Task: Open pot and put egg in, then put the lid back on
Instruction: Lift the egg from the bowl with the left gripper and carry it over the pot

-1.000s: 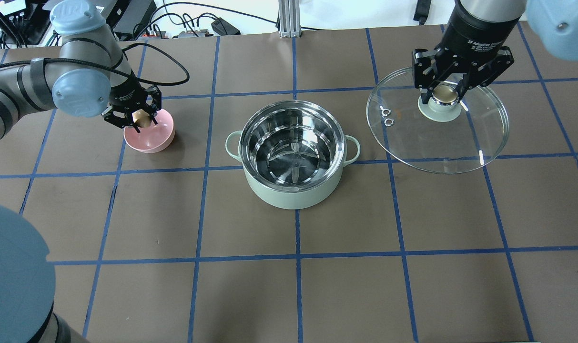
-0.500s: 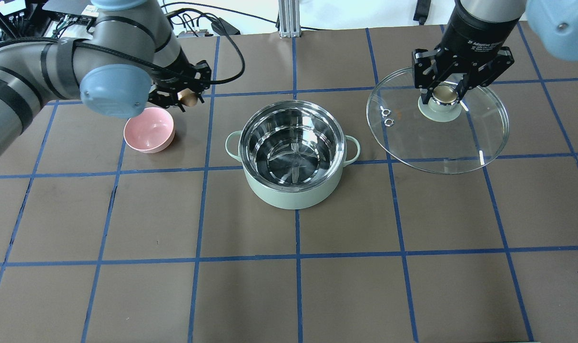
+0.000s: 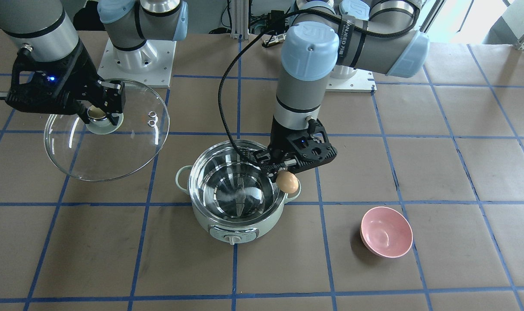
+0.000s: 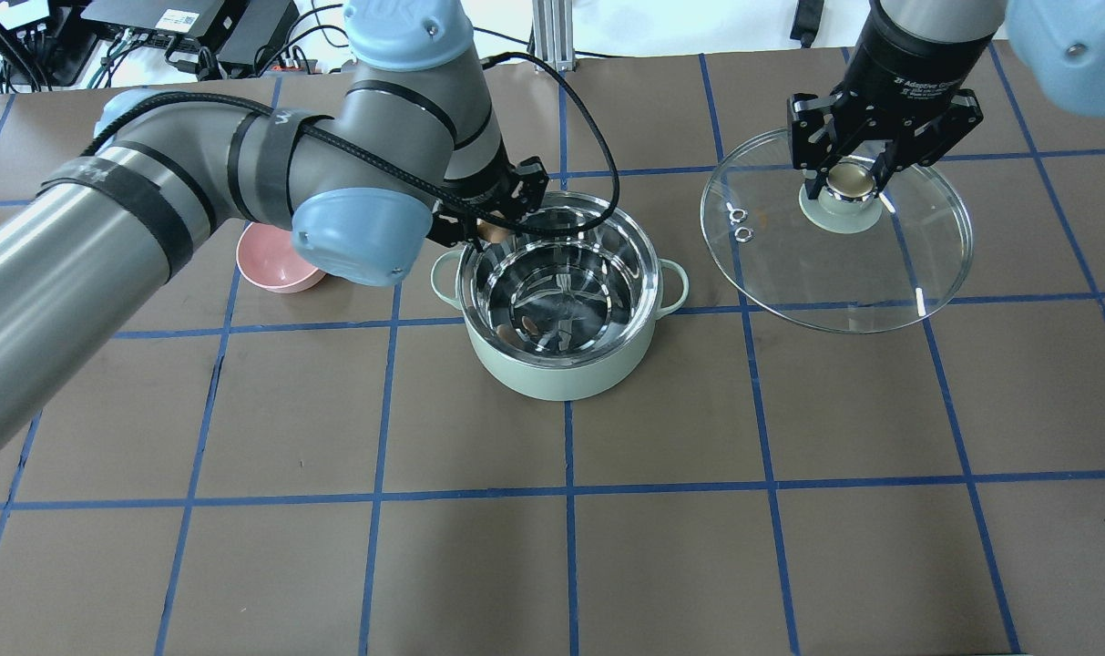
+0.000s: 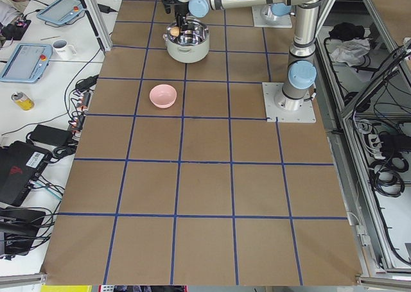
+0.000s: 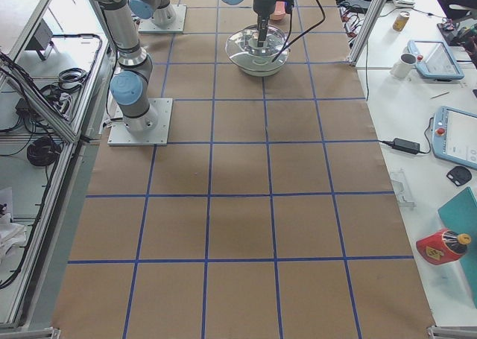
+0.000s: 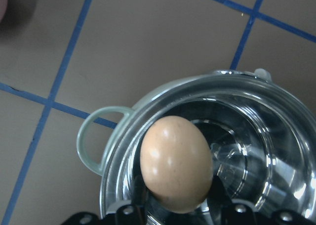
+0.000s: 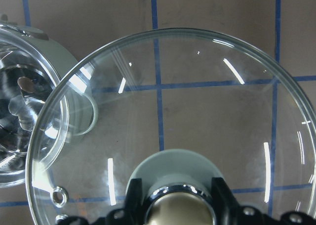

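At frame centre, over the pot's [image 3: 268, 219] right rim, left claw [image 3: 282, 173] pinches the egg [image 3: 288, 182] (light, smooth, likely brittle: gentle side grip); right claw [image 3: 97, 113] clamps the lid [image 3: 115, 160] at its centre, upper left.

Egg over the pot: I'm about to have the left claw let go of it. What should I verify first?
1. Egg gripped by the left claw: ok.
2. Pot uncovered, steel inside bare: ok.
3. Egg centred over the opening: not ok; it hangs at the rim, beside a side handle.
4. Drop height to the pot's bottom: cannot tell.
5. Lid out of the way: ok; the right claw holds it by the knob, off to the pot's side.
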`<state>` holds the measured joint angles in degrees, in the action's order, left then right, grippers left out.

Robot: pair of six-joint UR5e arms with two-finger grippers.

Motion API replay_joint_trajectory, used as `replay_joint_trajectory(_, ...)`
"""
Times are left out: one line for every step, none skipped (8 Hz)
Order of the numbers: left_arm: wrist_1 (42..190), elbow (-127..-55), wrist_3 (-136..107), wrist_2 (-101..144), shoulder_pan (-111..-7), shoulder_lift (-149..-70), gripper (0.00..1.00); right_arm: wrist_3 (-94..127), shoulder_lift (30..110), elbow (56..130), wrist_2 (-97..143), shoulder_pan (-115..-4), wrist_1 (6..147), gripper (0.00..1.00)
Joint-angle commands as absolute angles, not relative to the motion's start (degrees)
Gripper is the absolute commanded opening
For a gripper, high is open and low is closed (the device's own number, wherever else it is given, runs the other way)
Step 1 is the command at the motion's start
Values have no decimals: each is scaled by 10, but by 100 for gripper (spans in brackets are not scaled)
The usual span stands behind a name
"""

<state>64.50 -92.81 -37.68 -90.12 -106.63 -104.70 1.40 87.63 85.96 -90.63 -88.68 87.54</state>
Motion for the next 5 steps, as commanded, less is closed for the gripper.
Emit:
replay_joint_trajectory(642, -932, -385, -829, -1092, -1084, 0, 14, 876, 860, -906, -887, 875, 29)
replay_joint_trajectory(645, -933, -381, -829, -1098, -1096, 0, 14, 876, 860, -906, -887, 875, 29)
replay_joint_trajectory(639, -933, -379, -829, -1099, -1111, 0, 14, 877, 860, -906, -887, 875, 29)
replay_joint_trajectory(636, -933, -380, -829, -1099, -1122, 0, 14, 876, 860, -906, -887, 875, 29)
replay_joint_trajectory(636, -933, -379, -830, -1099, -1134, 0, 14, 876, 861, -906, -887, 875, 29)
